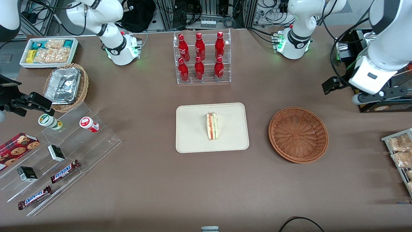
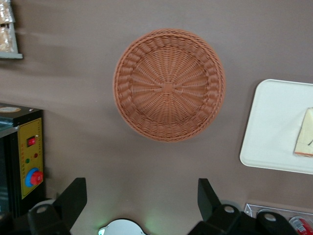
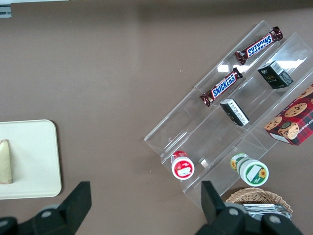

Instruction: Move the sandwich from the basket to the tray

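Observation:
The sandwich [image 1: 212, 126] [image 2: 305, 139], a white bread wedge with red and green filling, lies on the cream tray [image 1: 193, 135] [image 2: 274, 127] in the middle of the table. Its cut edge faces up. The round reddish-brown basket [image 1: 298, 134] [image 2: 169, 84] stands beside the tray toward the working arm's end, with nothing in it. My left gripper [image 2: 141, 198] hangs high above the bare table, beside the basket and farther from the front camera. It is open, with nothing between its black fingers [image 2: 73, 196]. The working arm's wrist [image 1: 370, 75] is raised well clear of both basket and tray.
A clear rack of red bottles [image 1: 202, 58] stands farther from the front camera than the tray. A black control box [image 1: 383, 103] [image 2: 27, 156] and a rack of snack packets [image 1: 399, 151] sit near the working arm. Stepped acrylic shelves [image 1: 58, 151], a foil-tray basket [image 1: 66, 87] and a white bin [image 1: 48, 51] lie toward the parked arm's end.

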You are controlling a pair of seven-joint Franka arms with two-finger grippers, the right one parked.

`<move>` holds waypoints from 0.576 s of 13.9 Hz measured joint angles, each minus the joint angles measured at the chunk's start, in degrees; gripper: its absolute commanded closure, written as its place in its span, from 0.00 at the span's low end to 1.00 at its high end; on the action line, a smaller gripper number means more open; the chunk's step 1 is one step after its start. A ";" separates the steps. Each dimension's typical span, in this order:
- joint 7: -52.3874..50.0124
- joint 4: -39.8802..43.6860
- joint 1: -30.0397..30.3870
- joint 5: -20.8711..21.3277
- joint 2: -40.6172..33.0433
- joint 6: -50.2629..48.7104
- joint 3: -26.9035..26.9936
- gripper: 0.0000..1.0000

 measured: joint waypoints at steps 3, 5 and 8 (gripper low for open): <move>3.63 1.34 0.34 -0.01 -0.02 -0.37 2.50 0.00; 4.21 2.39 1.15 0.00 -0.01 -0.50 2.55 0.00; 10.65 3.13 1.51 -0.01 0.10 -0.55 2.49 0.00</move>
